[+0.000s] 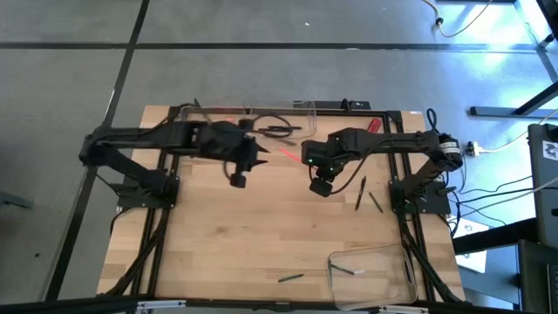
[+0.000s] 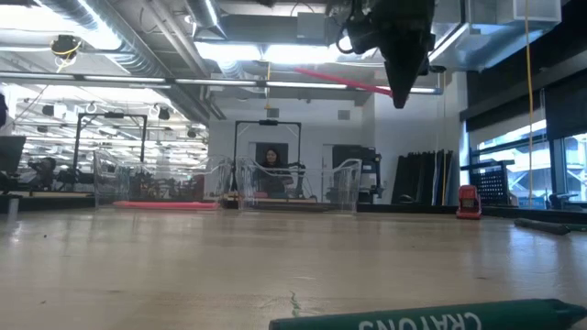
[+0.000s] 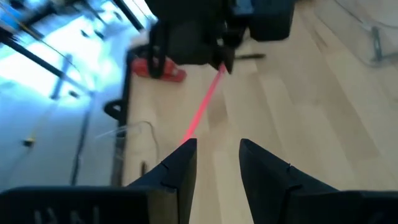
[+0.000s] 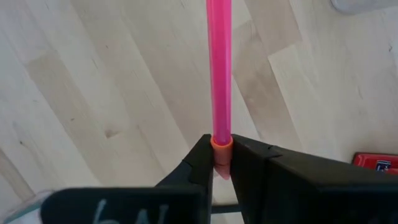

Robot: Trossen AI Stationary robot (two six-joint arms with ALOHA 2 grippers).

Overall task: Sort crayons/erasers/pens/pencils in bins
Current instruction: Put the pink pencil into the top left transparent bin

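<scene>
While the right gripper [image 4: 222, 163] pinches a thin pink stick [image 4: 219, 68] mid-tabletop, its lower tip stays hidden between the fingers. Left gripper [image 3: 217, 158], spread and holding nothing, hovers nearby.

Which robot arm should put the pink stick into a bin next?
The left one, probably. The right gripper already has its jaws shut on the pink stick and holds it above the table. The left gripper is open and holds nothing, so it first needs a handover.
</scene>
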